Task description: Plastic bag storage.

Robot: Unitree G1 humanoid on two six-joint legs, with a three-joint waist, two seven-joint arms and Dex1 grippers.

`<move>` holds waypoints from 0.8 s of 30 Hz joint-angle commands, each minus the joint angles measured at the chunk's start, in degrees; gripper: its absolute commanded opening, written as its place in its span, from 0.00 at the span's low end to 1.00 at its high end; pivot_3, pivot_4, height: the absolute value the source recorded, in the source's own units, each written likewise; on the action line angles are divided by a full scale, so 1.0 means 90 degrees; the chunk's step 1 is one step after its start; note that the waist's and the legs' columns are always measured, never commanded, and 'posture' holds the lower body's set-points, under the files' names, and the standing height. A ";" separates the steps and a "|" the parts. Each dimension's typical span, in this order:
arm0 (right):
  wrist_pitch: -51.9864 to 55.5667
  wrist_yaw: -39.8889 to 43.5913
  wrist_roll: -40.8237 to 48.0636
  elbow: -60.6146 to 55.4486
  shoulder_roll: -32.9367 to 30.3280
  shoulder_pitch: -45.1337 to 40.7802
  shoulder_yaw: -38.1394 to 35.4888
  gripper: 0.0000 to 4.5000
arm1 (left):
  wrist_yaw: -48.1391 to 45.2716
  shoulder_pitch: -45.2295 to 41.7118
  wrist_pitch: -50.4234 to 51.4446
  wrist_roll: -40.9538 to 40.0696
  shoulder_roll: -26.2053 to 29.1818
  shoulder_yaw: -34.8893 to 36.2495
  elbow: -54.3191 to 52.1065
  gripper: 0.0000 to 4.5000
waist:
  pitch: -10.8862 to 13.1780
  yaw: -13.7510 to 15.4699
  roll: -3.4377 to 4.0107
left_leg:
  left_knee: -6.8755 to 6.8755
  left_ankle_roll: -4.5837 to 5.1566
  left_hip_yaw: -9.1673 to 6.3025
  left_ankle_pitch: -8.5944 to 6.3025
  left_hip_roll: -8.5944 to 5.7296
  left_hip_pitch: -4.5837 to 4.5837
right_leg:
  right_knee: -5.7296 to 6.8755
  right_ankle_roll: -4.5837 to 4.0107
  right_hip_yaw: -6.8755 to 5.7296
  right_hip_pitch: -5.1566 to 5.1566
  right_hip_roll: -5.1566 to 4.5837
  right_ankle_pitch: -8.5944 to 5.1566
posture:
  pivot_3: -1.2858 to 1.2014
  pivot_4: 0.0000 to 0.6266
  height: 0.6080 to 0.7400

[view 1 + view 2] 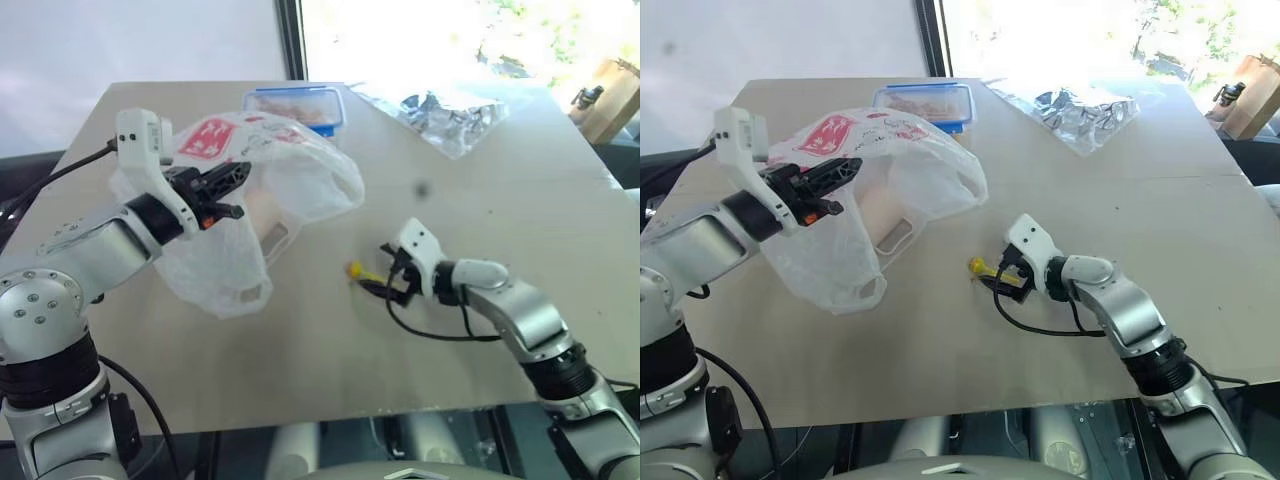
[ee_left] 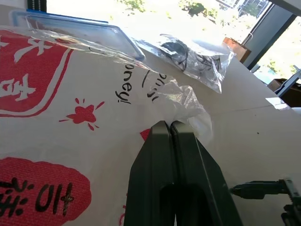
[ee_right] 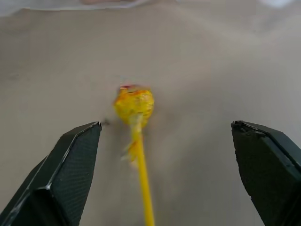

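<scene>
The plastic bag (image 1: 290, 170), thin translucent white with red labels, hangs over the table's left half, and its lower end sags onto the board. My left gripper (image 2: 170, 126) is shut on a fold of its film near the rim. A beige shape (image 1: 875, 205) shows through the film. On the table's middle lies a yellow lollipop (image 3: 134, 104) on a thin stick. My right gripper (image 3: 165, 124) is low over the board, open, with the lollipop's head just beyond the gap between its fingers, touching neither. The lollipop (image 1: 356, 270) lies to the left of that gripper (image 1: 392, 272).
A clear box with a blue lid (image 1: 295, 103) stands at the table's far edge behind the bag. A crumpled clear wrapper (image 1: 440, 115) lies at the far right. The tan table (image 1: 520, 200) is bare on its right half. A cardboard box (image 1: 610, 95) sits beyond the right edge.
</scene>
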 commanded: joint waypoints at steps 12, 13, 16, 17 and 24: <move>-0.0968 0.0699 -0.0109 -0.0269 -0.0296 0.0621 0.0023 0.02 | -0.0076 -0.0049 -0.0285 0.0064 0.0161 0.0030 -0.0006 0.00 | -0.0001 0.0037 -0.0002 | -0.0002 0.0007 -0.0002 -0.0005 -0.0001 0.0006 | 0.0001 0.0001 -0.0004 0.0004 -0.0003 0.0000 | 0.52 0.24 1.00; -0.1031 0.0764 -0.0089 -0.0324 -0.0353 0.0657 -0.0025 0.02 | -0.0100 -0.0094 -0.0301 0.0080 0.0148 -0.0010 0.0033 0.00 | -0.0001 0.0041 -0.0002 | -0.0002 0.0007 -0.0001 -0.0005 -0.0001 0.0006 | 0.0001 0.0001 -0.0003 0.0005 -0.0003 0.0000 | 0.52 0.24 1.00; -0.0964 0.0750 0.0115 -0.0529 -0.0489 0.0795 -0.0453 0.02 | -0.0171 -0.0193 -0.0338 0.0110 0.0126 -0.0103 0.0126 0.00 | -0.0001 0.0072 -0.0001 | -0.0001 0.0008 -0.0002 -0.0005 -0.0002 0.0006 | 0.0001 0.0001 -0.0004 0.0006 -0.0003 0.0000 | 0.52 0.24 1.00; -0.0812 0.0743 0.0294 -0.0751 -0.0645 0.0953 -0.0829 0.02 | -0.0216 -0.0214 -0.0349 0.0126 0.0132 -0.0120 0.0151 0.00 | 0.0000 0.0104 0.0000 | -0.0001 0.0008 -0.0003 -0.0005 -0.0002 0.0005 | 0.0002 0.0001 -0.0005 0.0005 -0.0003 0.0000 | 0.52 0.24 1.00; -0.0162 0.1204 0.1040 -0.2160 -0.2287 0.2762 -0.2847 0.02 | -0.0407 -0.0295 -0.0369 0.0150 0.0115 -0.0159 0.0327 0.00 | -0.0002 0.0293 -0.0003 | -0.0002 0.0010 -0.0001 -0.0006 -0.0011 0.0001 | -0.0016 0.0012 -0.0012 0.0019 -0.0026 -0.0008 | 0.52 0.24 1.00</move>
